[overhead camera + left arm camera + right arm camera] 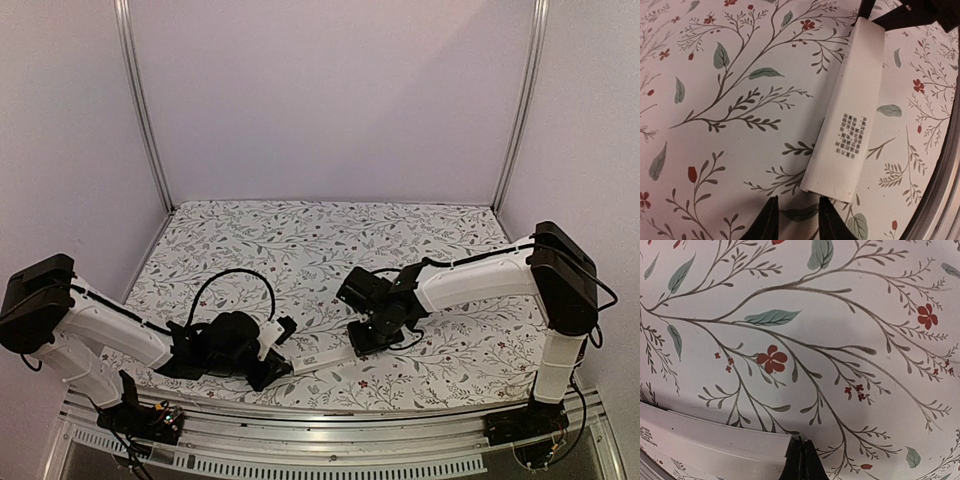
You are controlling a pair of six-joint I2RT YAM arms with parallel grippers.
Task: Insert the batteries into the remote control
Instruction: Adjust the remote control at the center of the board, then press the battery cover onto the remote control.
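The remote control point(850, 110) is a long white bar lying flat on the floral cloth, with a block of small dark print facing up. In the top view it point(325, 357) lies between the two grippers. My left gripper point(800, 222) is open and empty just short of the remote's near end, with its right fingertip point(832, 212) at that end's edge. My right gripper point(801, 457) is shut, its tips set against the remote's other end point(715, 442). It also shows in the top view point(365, 340), as does the left gripper point(283, 355). No batteries are in view.
The floral cloth point(300, 240) covers the table, with purple walls behind and at both sides. A metal rail point(330, 420) runs along the near edge, and its curved edge shows in the left wrist view point(940, 190).
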